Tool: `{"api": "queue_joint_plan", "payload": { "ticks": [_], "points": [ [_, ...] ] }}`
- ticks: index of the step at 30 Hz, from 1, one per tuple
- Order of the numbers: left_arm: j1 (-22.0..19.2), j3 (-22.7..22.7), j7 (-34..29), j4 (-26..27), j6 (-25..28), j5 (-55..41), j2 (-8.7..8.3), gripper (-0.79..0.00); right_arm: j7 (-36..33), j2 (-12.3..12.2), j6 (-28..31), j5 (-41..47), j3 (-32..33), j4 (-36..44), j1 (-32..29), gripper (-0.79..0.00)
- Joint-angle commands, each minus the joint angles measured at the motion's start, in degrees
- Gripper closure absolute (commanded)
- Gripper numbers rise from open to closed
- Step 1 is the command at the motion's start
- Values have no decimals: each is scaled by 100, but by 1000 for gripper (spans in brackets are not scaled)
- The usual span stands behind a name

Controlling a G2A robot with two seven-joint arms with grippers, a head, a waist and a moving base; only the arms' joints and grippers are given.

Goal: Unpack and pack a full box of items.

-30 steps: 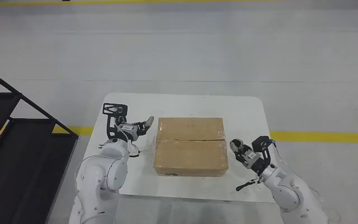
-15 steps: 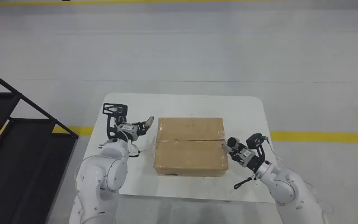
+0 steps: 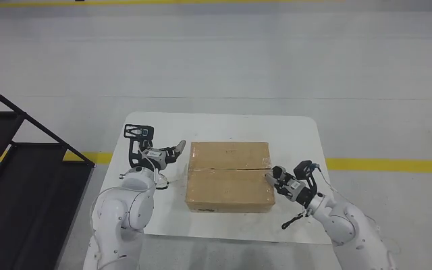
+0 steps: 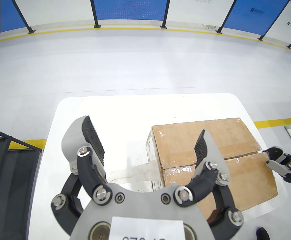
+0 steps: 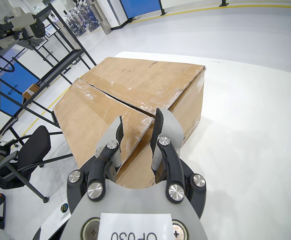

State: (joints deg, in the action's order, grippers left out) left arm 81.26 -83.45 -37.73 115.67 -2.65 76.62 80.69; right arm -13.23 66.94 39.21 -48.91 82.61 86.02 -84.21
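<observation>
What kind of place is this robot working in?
Probably a factory or lab test floor: there is a yellow floor line, blue partition panels and a black metal rack.

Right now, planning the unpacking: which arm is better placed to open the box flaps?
Right, likely. The right gripper has its jaws at the box seam's end; the left gripper hangs open beside the other end.

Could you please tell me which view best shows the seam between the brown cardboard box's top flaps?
The right wrist view: the seam across the brown cardboard box lies close up, visibly gaping. The top view shows a thin line; in the left wrist view the left hand partly covers it.
</observation>
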Motion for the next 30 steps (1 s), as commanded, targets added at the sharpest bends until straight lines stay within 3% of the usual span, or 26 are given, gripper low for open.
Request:
{"api": "queue_joint_plan", "payload": {
  "ticks": [1,9,14,24,27,30],
  "points": [
    [0,0,0,0,0,0,0,-785,-11,-10,81,44,-4,-9,-13,-234],
    [0,0,0,0,0,0,0,-785,-88,-65,433,83,25,28,-64,-135],
    [0,0,0,0,0,0,0,-785,-145,-98,758,182,-11,82,-107,-169],
    [0,0,0,0,0,0,0,-785,-395,-187,1615,860,-68,73,-196,-163],
    [0,0,0,0,0,0,0,-785,-607,-223,1782,927,-117,66,-215,-231],
    [0,0,0,0,0,0,0,-785,-681,-239,1796,945,-196,63,-240,-234]
  ]
}}
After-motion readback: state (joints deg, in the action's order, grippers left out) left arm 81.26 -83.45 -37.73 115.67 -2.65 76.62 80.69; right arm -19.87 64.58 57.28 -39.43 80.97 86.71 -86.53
